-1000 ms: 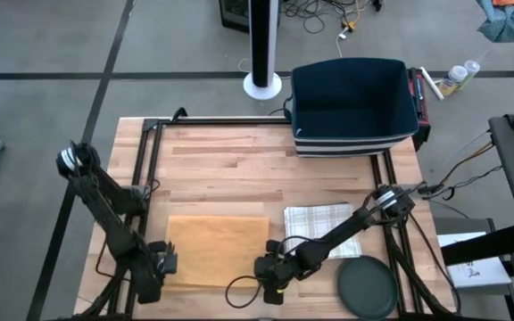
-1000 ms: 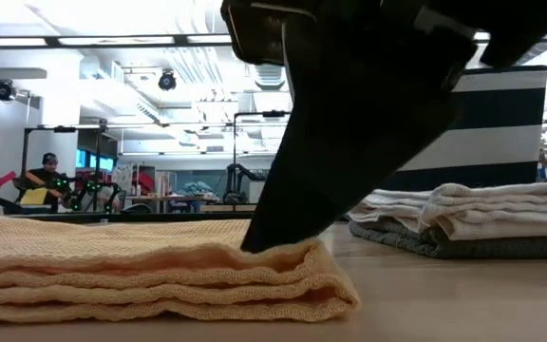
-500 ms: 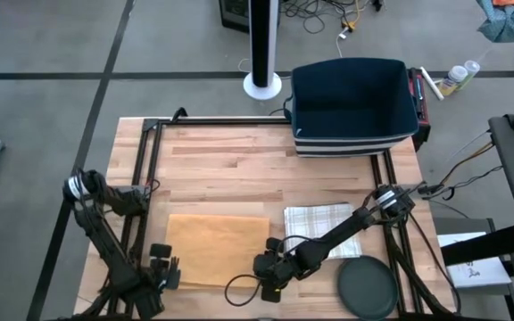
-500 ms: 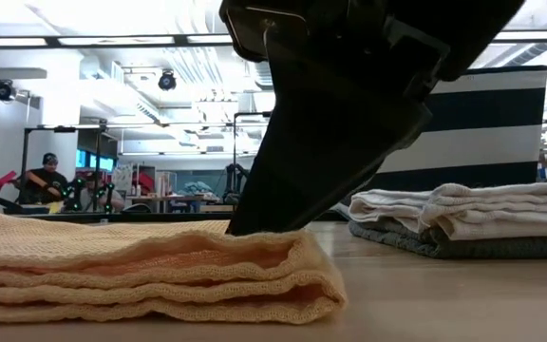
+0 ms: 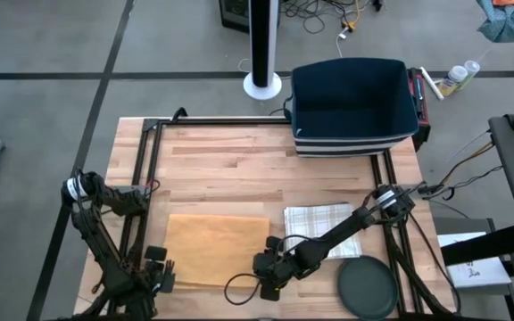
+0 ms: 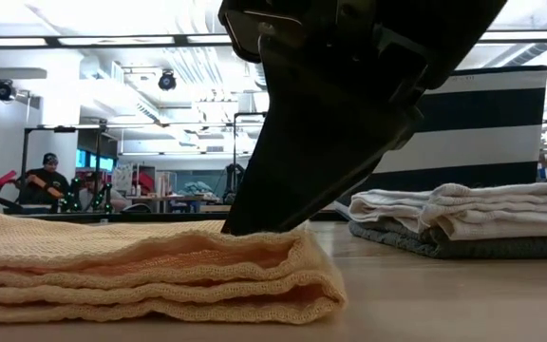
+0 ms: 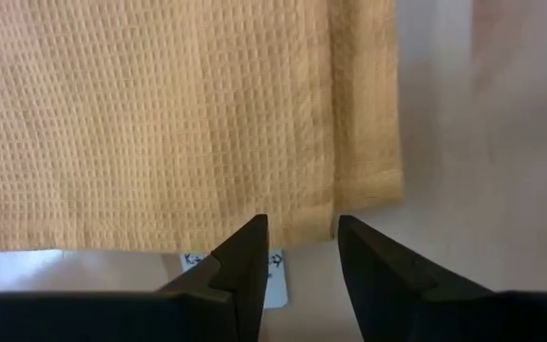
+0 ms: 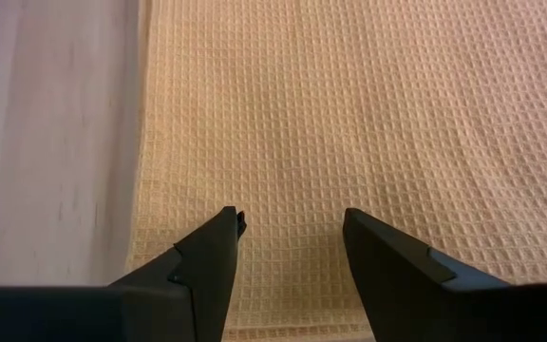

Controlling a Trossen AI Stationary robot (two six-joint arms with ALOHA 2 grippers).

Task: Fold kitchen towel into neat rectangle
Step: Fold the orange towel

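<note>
A tan waffle-weave towel (image 5: 217, 250) lies folded in several layers on the wooden table, and the low view shows its rounded right fold (image 6: 321, 285). My left gripper (image 5: 161, 275) points down, open, over the towel's near left corner (image 7: 368, 190); its fingertips (image 7: 253, 228) stand at the towel's edge, above a white label (image 7: 275, 275). My right gripper (image 5: 270, 270) slants down at the towel's near right corner, open, with its fingers spread over the cloth (image 8: 292, 114). My right gripper touches the towel's top layer (image 6: 254, 237) near its right fold with the tip of a finger (image 6: 254, 214). The finger comes slanting down from the table's right. Nothing is pinched between the two fingers. The towel lies flat on the table.
A checked folded cloth (image 5: 319, 220) lies right of the towel, and a dark round dish (image 5: 367, 287) sits at the near right. A striped navy bin (image 5: 355, 107) stands at the far right edge. The low view shows stacked folded towels (image 6: 463, 218) and a person (image 6: 46, 176) far behind.
My left arm has tipped until its gripper points down. My right gripper's finger has shifted leftward along the towel's top. The right fold has slid a little leftward with it, and its upper layers have puffed apart.
</note>
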